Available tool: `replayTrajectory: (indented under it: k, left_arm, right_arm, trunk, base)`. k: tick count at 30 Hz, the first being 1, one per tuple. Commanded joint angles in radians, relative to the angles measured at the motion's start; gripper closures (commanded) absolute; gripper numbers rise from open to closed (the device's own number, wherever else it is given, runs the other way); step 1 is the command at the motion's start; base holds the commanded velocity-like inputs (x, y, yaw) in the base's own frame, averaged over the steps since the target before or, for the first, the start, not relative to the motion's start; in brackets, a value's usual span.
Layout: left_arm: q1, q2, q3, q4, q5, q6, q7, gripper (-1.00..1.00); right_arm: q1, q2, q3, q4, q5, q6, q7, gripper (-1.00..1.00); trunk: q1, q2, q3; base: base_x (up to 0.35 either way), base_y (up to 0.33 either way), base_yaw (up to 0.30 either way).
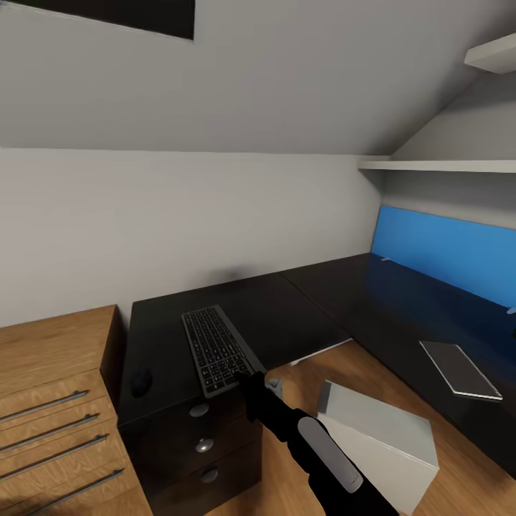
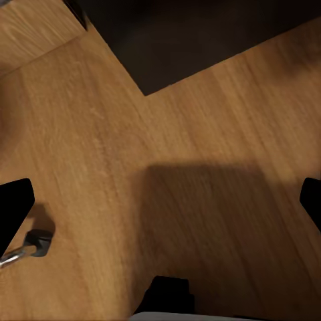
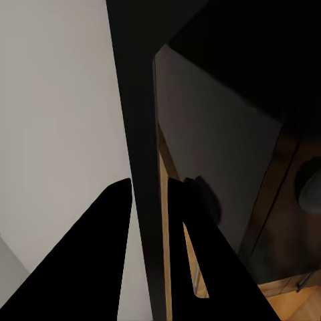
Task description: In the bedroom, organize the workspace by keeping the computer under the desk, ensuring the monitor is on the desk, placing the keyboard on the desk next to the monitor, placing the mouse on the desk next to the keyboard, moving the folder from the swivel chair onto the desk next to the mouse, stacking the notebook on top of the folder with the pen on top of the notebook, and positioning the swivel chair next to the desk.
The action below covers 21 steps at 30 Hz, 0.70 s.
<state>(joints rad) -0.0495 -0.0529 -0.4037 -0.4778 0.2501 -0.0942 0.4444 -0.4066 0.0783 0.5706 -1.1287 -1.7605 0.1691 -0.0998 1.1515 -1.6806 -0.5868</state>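
Note:
The dark grey keyboard (image 1: 215, 350) is held above the black L-shaped desk (image 1: 301, 315), near its front edge. My right gripper (image 1: 244, 374) is at the keyboard's near right corner. In the right wrist view its fingers (image 3: 100, 254) are shut on the keyboard's thin edge (image 3: 144, 134). A black mouse (image 1: 140, 382) sits on the desk left of the keyboard. The pale grey computer (image 1: 380, 437) stands on the floor in the desk's inner corner. My left gripper (image 2: 160, 207) hangs open over the wooden floor, near a caster (image 2: 35, 243) of the swivel chair. The monitor and folder are out of view.
A light wooden cabinet (image 1: 54, 401) with bar handles adjoins the desk's left end. Dark drawers with silver knobs (image 1: 204, 444) sit under the keyboard. A thin grey-edged flat rectangle (image 1: 460, 368) lies on the desk's right wing, below a blue wall panel (image 1: 444, 251). White shelves (image 1: 444, 165) hang above.

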Motion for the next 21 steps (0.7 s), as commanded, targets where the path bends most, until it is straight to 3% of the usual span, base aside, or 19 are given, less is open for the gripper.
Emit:
replayTrajectory:
  k: [1, 13, 14, 21]
  left_arm:
    - [-0.001, 0.001, -0.008, 0.001, 0.011, -0.006, 0.006, -1.0]
    - [-0.001, 0.001, -0.008, 0.001, 0.011, -0.005, 0.007, -1.0]
    - [-0.001, 0.001, -0.008, 0.001, 0.011, -0.006, 0.007, -1.0]
    - [-0.001, 0.001, -0.007, 0.001, 0.011, -0.006, 0.007, -1.0]
  right_arm:
    - [0.0, 0.0, 0.002, 0.001, -0.005, 0.002, -0.008, 1.0]
    - [0.0, 0.0, 0.003, 0.001, -0.004, 0.002, -0.009, 1.0]
    - [0.0, 0.0, 0.003, 0.001, -0.004, 0.002, -0.009, -1.0]
    - [0.0, -0.001, 0.003, 0.001, -0.004, 0.003, -0.009, -1.0]
  trunk:
    - [0.0, 0.0, -0.001]
    - [0.0, 0.0, -0.001]
    - [0.0, 0.0, -0.001]
    - [0.0, 0.0, -0.001]
  base:
    - [0.001, 0.053, 0.0]
    - [0.0, 0.007, 0.0]
    - [0.0, 0.0, 0.0]
    - [0.0, 0.0, 0.0]
